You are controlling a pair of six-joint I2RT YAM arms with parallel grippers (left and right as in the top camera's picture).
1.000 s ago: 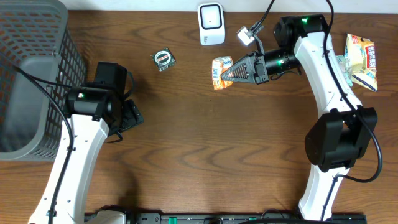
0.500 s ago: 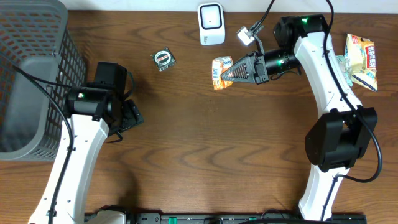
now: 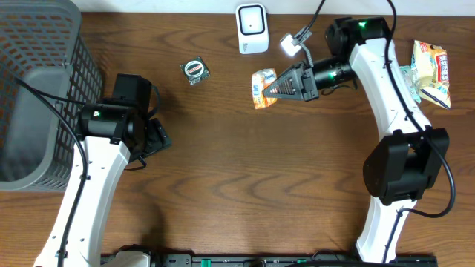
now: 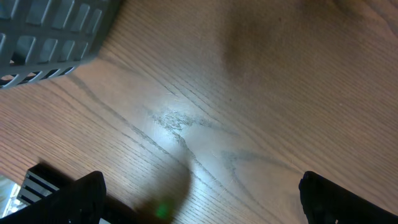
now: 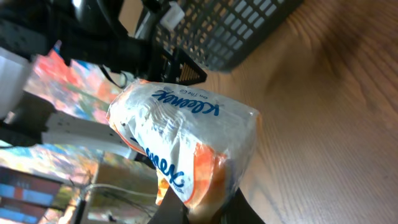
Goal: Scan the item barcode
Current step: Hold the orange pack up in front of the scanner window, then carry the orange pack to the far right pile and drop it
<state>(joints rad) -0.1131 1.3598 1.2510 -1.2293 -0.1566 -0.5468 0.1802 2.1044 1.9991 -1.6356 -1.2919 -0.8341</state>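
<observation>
Watch: your right end effector (image 3: 271,87) pinches the soft Kleenex pack (image 3: 259,83), which may sag and miss the scanner (image 3: 252,28).

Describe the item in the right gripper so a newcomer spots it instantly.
Find the white scanner at the table's far edge, centre. Just in front of it, the right gripper is shut on a small pack. It is white and orange with blue lettering, unlike the dark packet to its left and the bigger snack bag far right.

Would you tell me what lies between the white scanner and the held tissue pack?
Only bare table separates the scanner from the tissue pack, as the overhead view shows.
</observation>
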